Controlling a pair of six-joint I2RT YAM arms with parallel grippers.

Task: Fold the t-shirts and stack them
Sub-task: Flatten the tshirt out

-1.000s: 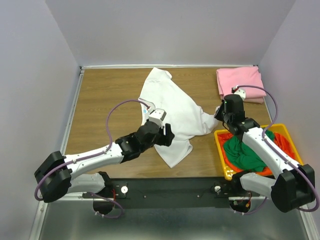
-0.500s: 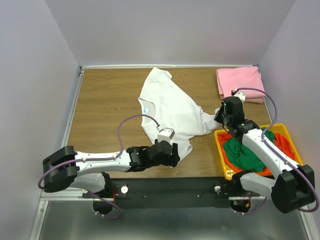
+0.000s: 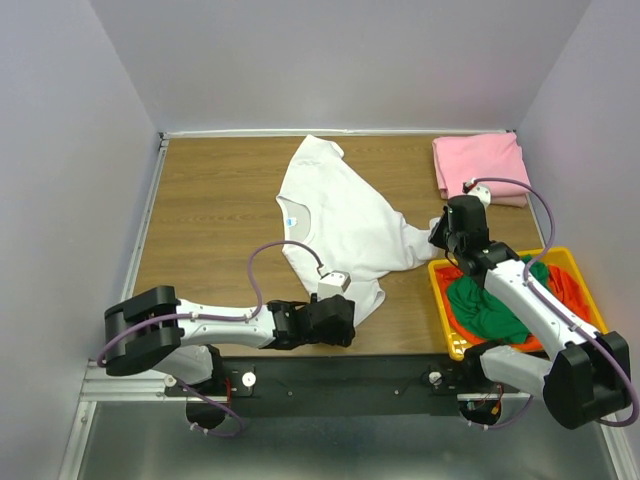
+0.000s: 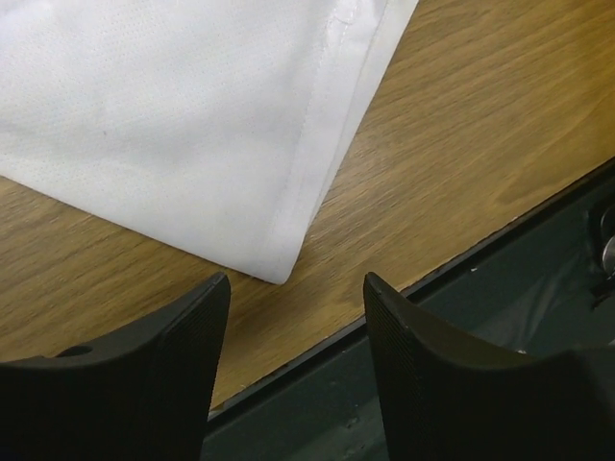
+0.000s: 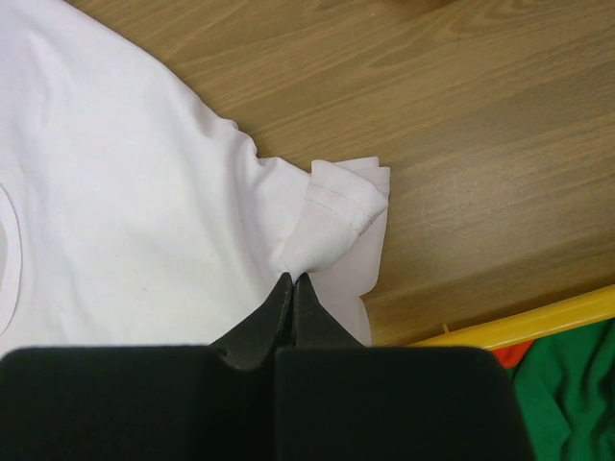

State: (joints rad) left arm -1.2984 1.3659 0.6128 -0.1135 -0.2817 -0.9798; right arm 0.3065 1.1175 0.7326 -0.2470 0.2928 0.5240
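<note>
Bright, even light fell from above. The white shirt (image 5: 115,192) looked nearly washed out in the right wrist view, with a faint lilac tint, and the shadows under its folds were soft. The left gripper (image 4: 296,288) and right gripper (image 5: 291,285) sat close to their lenses, black and almost without detail. Cloth weave and the grain of the table (image 4: 461,144) were sharp.

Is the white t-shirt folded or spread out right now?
Spread out: the white t-shirt lies open across the table, collar and hem both showing.
</note>
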